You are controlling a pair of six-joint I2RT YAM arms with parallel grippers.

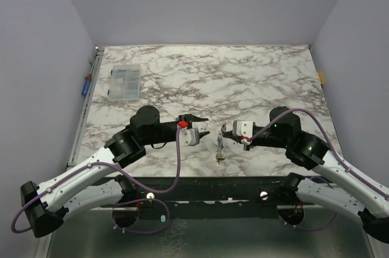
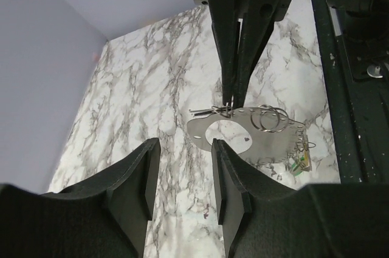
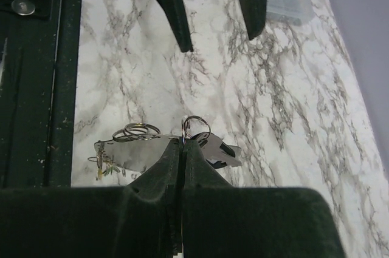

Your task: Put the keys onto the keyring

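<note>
At centre-left of the top view your left gripper (image 1: 208,125) is standing with its jaws apart and nothing between them, and it is pointing rightward at the bundle just beside its tips. That bundle, a flat metal plate (image 2: 267,144) carrying wire rings, is sitting mid-frame. Its long axis is running from the upper end, where it is being held, down toward the bottom edge, where the keys (image 1: 220,156) are trailing. In the left wrist view the same axis is running left to right across the centre, so the plate is stretching across your line of approach rather than along it. Just right of centre in the top view, your right gripper (image 1: 224,132) is clamping the keyring (image 3: 196,117) between fully closed fingers at the plate's upper end. I'm judging the left arm the free one and the farther from the keys — so the approach is turning on reaching that lower, key-bearing end, away from the pinch.
</note>
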